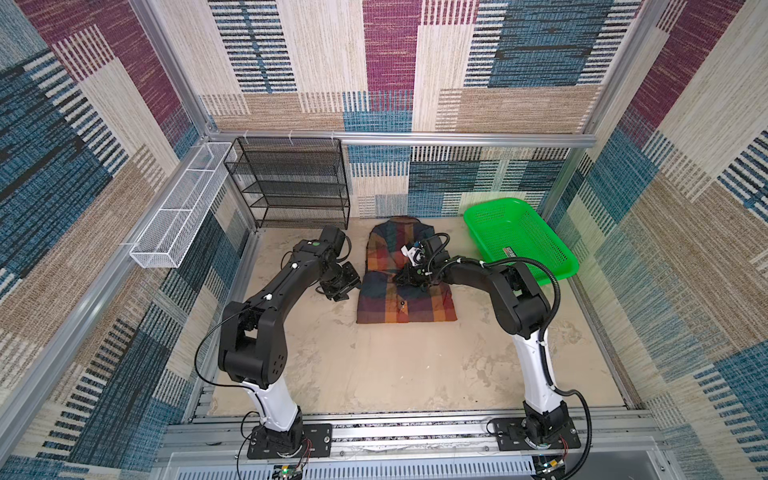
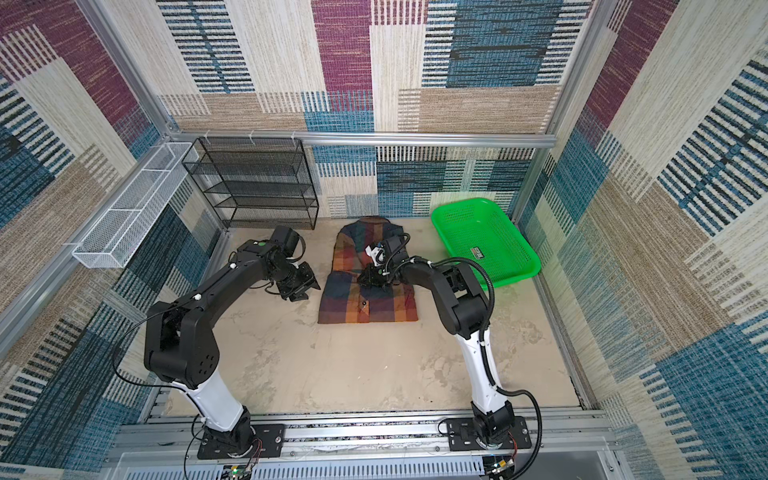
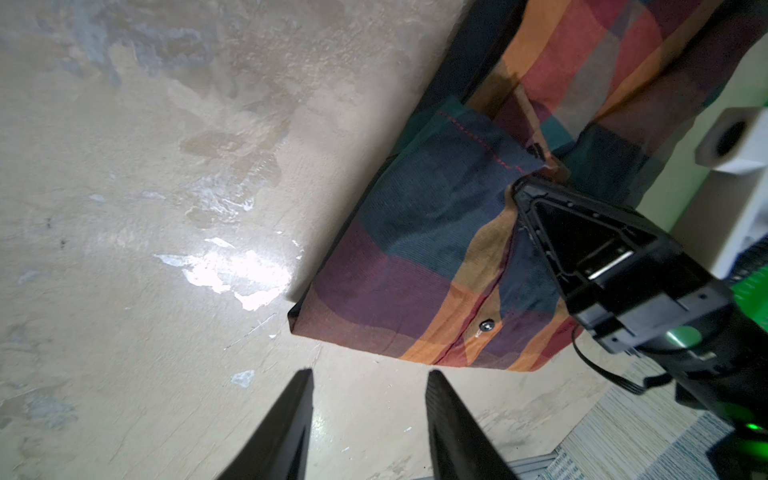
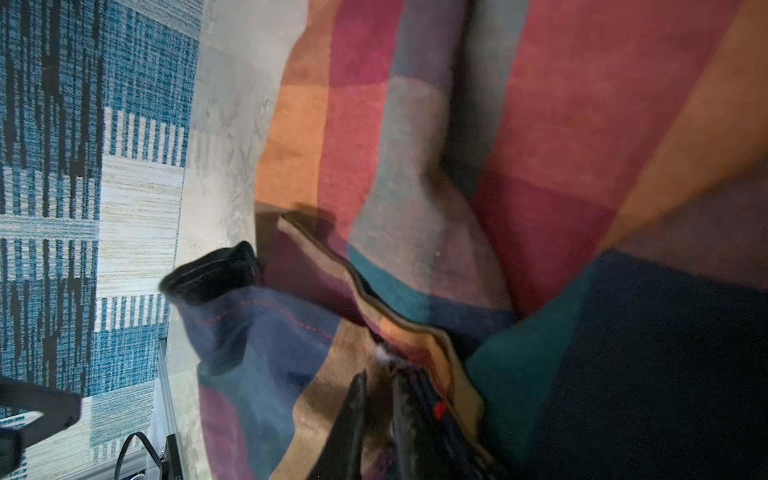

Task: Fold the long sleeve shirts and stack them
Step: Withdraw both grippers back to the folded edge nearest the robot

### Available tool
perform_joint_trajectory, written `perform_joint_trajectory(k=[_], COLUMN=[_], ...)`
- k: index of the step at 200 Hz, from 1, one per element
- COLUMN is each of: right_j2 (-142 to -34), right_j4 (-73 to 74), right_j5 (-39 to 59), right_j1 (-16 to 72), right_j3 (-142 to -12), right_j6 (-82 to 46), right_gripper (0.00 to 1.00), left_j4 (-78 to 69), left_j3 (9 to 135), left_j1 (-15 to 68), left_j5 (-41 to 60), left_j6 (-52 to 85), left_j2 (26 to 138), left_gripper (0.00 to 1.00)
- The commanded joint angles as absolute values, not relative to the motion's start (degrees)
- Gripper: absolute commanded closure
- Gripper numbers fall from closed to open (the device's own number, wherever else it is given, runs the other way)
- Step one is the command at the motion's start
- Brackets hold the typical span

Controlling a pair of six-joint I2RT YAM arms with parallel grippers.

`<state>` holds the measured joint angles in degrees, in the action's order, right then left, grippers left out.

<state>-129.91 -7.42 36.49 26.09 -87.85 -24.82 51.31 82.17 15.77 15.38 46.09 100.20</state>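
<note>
A plaid shirt [image 1: 405,299] lies flat at the back of the beige worktop [image 1: 395,374], collar toward the rear wall, between a black mesh rack [image 1: 291,183] and a green basket [image 1: 519,237]. The right tool [image 4: 380,386] pinches a fold at the shirt's middle. The left tool [image 3: 370,374] hangs open beside the shirt, holding nothing.

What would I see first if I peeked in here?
The bright plaid shirt lies in the middle of the table, toward the back, with the right end effector pinching its cloth. Next comes the vivid green basket in the back right corner. The left end effector is open just left of the shirt.
</note>
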Motion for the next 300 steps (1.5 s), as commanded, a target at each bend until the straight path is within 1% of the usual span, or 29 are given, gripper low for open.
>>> perform_joint_trajectory(k=[1,22,46,62,82,95,106,125,130,158,178,188,207,243,253,269,289,300], right_j2=[-128.7,-123.7,-116.8,-112.3,-104.8,-99.0,-94.3,-87.4,-85.7,-79.2,-76.1,-74.6,-70.7,-63.0,-61.4,-61.1,-62.3,-62.2], right_j4=[-7.0,-3.8,0.8,3.8,3.7,0.1,-3.8,-10.3,-11.3,-17.7,-24.2,-26.7,-28.6,-32.0,-31.5,-32.3,-32.8,-34.0], right_j5=[34.9,34.0,32.5,32.9,31.5,28.4,25.9,21.4,20.3,16.2,8.3,6.0,6.1,6.3,7.4,6.1,4.6,0.5], right_j1=[27.2,29.6,34.8,37.7,38.8,38.8,38.8,38.8,38.7,38.7,38.6,38.1,36.9,34.2,34.2,33.9,33.8,33.7], right_j3=[-84.0,-76.0,-64.5,-59.1,-54.9,-55.2,-56.5,-57.4,-56.9,-54.3,-51.5,-49.3,-43.8,-36.1,-35.1,-33.5,-32.6,-33.3], right_j6=[-25.6,-28.2,-32.1,-35.8,-37.3,-36.1,-34.5,-32.4,-32.4,-32.1,-31.6,-31.4,-32.1,-35.0,-36.4,-37.7,-39.4,-40.5], right_gripper=[0.84,0.83,0.82,0.8,0.66,0.48,0.37,0.24,0.22,0.2,0.19,0.19,0.19,0.18,0.15,0.11,0.1,0.1], left_j4=[50.0,49.0,47.8,46.1,46.0,45.9,45.7,45.2,45.1,42.0,39.0,38.8,38.6,36.5,34.6,31.8,29.1,25.7], left_j3=[80.0,76.4,71.2,67.2,63.9,61.4,59.2,54.4,53.3,46.9,43.5,42.9,41.7,36.8,35.0,32.7,30.8,29.2], left_j1=[16.0,16.8,17.6,18.5,19.5,19.5,19.9,21.1,21.4,24.7,28.7,30.0,31.9,33.0,33.3,34.2,34.8,34.9], left_j5=[15.2,15.3,15.3,15.6,15.5,15.4,14.9,14.8,14.6,14.4,14.0,13.7,13.2,15.0,16.4,17.4,17.8,18.1], left_j6=[45.3,45.8,46.6,47.6,47.3,46.8,46.2,46.2,46.4,49.5,52.5,53.0,53.3,53.9,54.4,55.6,55.5,55.3], left_j2=[98.2,95.7,91.5,88.4,85.2,82.8,80.6,76.7,75.6,69.7,67.4,67.4,67.9,68.6,68.1,67.1,65.8,64.5], left_gripper=[0.52,0.52,0.51,0.51,0.51,0.5,0.5,0.5,0.5,0.49,0.48,0.48,0.48,0.47,0.46,0.45,0.42,0.41])
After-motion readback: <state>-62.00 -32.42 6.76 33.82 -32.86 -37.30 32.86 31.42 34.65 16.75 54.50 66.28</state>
